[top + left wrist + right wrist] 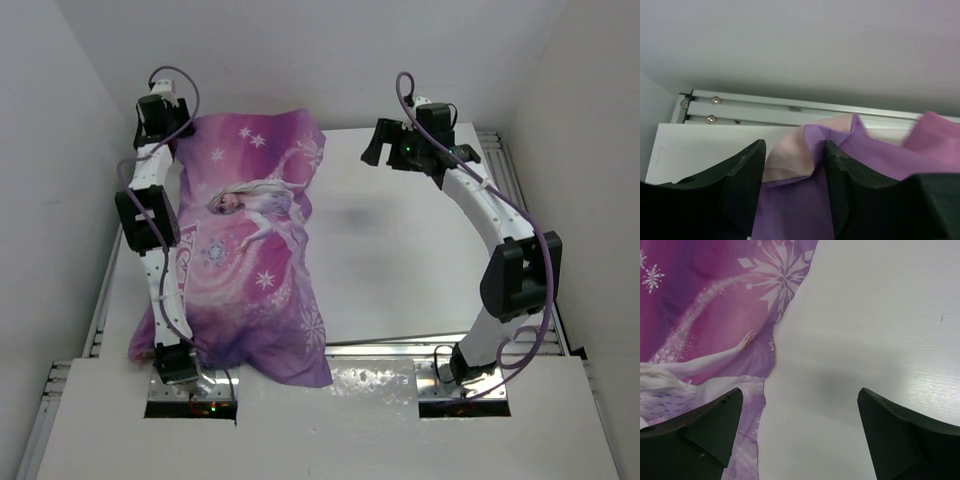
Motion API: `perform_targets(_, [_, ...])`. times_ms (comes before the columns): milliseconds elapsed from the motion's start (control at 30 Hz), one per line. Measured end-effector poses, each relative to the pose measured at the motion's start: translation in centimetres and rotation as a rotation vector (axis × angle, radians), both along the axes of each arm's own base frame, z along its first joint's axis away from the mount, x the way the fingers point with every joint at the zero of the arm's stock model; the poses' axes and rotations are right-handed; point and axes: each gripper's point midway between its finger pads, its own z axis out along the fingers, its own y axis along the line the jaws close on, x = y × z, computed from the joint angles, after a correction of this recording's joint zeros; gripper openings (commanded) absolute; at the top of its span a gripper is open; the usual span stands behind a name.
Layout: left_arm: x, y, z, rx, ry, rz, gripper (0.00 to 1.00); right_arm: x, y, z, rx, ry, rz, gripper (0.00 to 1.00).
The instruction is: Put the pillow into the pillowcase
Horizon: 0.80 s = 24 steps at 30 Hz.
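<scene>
The pillowcase (250, 250), purple-pink with a princess print and white snowflakes, lies lengthwise down the left side of the table and looks puffed. The pillow is hidden. My left gripper (170, 112) is at the case's far left corner. In the left wrist view a bunched fold of the pillowcase (790, 200), with its pale pink inside turned out, fills the gap between the jaws of the left gripper (794, 145). My right gripper (385, 150) hovers wide open over bare table at the far middle. In the right wrist view the right gripper (800, 390) is just right of the pillowcase (700, 315) edge, holding nothing.
The white table (420, 250) stretches bare to the right of the case. An aluminium rail (790, 107) runs along the far edge, close under the back wall. White walls enclose the left, back and right. The case's near end hangs over the front ledge by the left arm's base.
</scene>
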Motion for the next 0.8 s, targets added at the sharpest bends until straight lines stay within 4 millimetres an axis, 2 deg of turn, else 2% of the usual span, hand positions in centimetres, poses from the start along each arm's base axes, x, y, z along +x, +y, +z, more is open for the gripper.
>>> perform_targets(100, [1.0,2.1,-2.7,0.036,-0.002,0.102,0.53,1.1,-0.1,1.1,-0.016,-0.012,-0.014,0.95])
perform_targets(233, [0.9,6.8,-3.6,0.076,-0.025,0.318,0.55,2.6,0.3,3.8,-0.026,-0.064,-0.016,0.95])
perform_targets(300, [0.2,9.6,-3.1,0.058,-0.042,0.41,0.56,3.2,0.7,5.3,-0.025,-0.097,-0.012,0.96])
perform_targets(400, [-1.4,14.9,-1.3,0.036,-0.092,0.519,0.65,3.7,1.4,6.8,-0.023,-0.134,0.002,0.96])
perform_targets(567, [-6.0,21.8,1.0,0.039,-0.077,0.613,0.69,4.1,2.5,6.3,-0.026,-0.127,0.022,0.97])
perform_targets(667, [-7.5,21.3,2.8,0.084,-0.012,0.564,0.73,4.1,2.6,5.3,-0.048,-0.099,0.023,0.99])
perform_targets(733, [-8.9,20.0,4.9,0.136,0.049,0.52,0.77,3.8,2.0,4.9,-0.077,-0.087,0.01,0.99])
perform_targets(800, [-11.4,18.0,7.6,0.186,0.116,0.463,0.8,3.3,0.8,4.6,-0.122,-0.094,-0.025,0.99])
